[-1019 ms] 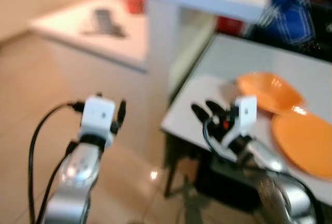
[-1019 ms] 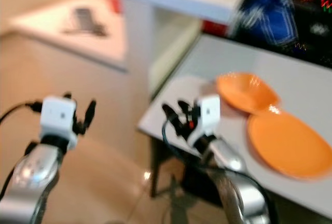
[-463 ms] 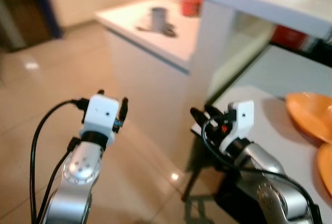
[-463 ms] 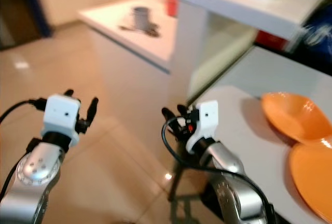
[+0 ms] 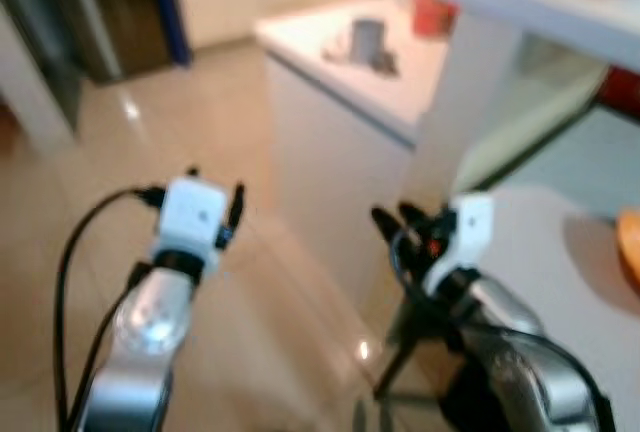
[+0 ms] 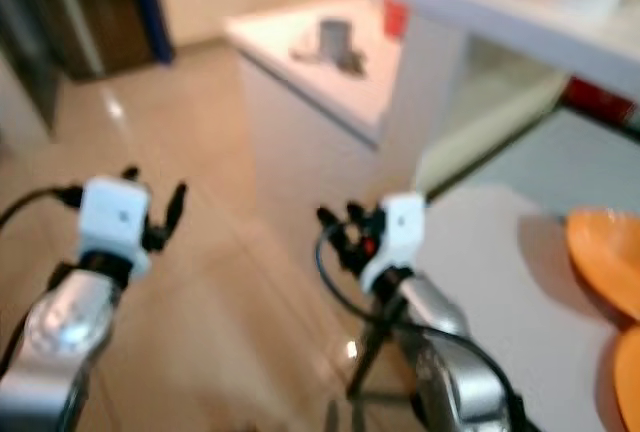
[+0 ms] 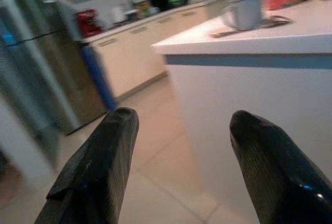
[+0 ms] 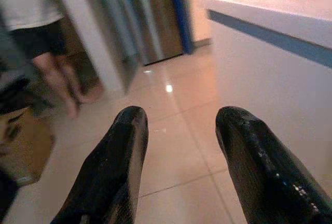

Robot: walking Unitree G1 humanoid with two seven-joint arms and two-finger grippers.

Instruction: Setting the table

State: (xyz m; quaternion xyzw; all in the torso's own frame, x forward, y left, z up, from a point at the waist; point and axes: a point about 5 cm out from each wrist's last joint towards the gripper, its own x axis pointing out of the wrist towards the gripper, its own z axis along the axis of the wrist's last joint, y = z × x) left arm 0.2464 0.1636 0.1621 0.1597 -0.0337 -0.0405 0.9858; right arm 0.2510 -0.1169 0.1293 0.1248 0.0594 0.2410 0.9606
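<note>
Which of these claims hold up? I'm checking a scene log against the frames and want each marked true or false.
1. Both grippers are open and hold nothing. True: the left gripper and the right gripper each show two spread black fingers with only floor and the counter's white side between them.
2. An orange plate lies on the grey table. True.
3. The right gripper grasps the orange plate. False: it hangs off the table's corner, apart from the plate.
4. A grey mug stands on the white counter. True.
5. The mug lies on the floor. False: it stands on the counter.
</note>
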